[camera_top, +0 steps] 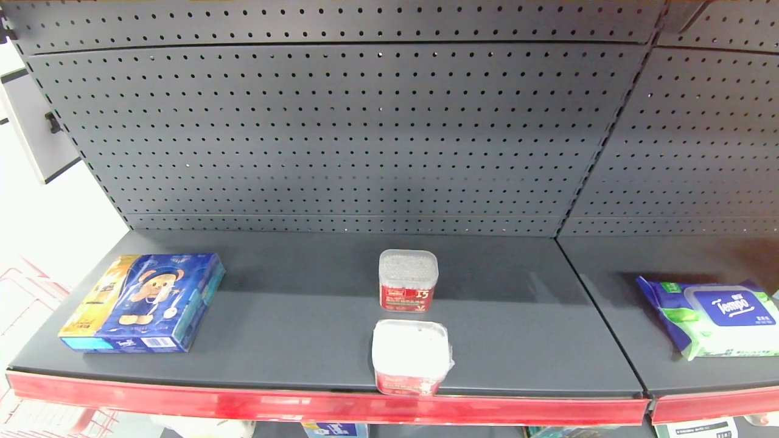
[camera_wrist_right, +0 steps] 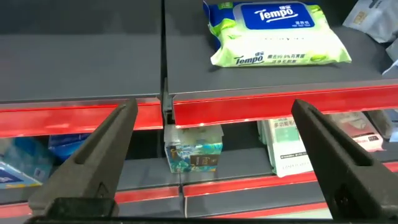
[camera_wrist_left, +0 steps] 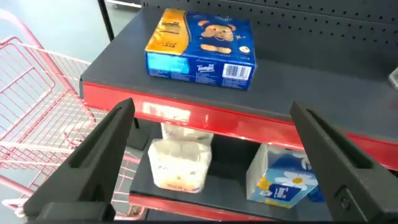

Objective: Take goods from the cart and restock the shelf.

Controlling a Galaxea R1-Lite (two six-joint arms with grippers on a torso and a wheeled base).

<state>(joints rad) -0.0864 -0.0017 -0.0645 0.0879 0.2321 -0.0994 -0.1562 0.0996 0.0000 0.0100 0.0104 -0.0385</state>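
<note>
A dark grey shelf [camera_top: 292, 316] with a red front lip stands before a perforated back panel [camera_top: 341, 134]. Taking the shelf board as a clock face in the head view, a blue box with a bear on it [camera_top: 146, 301] lies flat at about 8 o'clock. A clear tub with a red label [camera_top: 408, 280] sits near the centre. A white-lidded tub [camera_top: 411, 356] stands just in front of it at 6 o'clock, right at the lip. On the next board over, at about 4 o'clock, lies a pack of wet wipes [camera_top: 712, 316].

The pink wire cart [camera_wrist_left: 37, 106] stands off the shelf's end at 9 o'clock, beyond the blue box. The left gripper [camera_wrist_left: 211, 106] hangs in front of the lip below that box, its fingers spread wide with nothing between them. The right gripper [camera_wrist_right: 214, 102] hangs likewise below the wipes, also spread and empty.

With both grippers empty, the step in hand looks like fetching another item. The next move likely calls for the left arm to swing toward the cart and close on a product there. It would then be set on the bare board between the box and the tubs.
</note>
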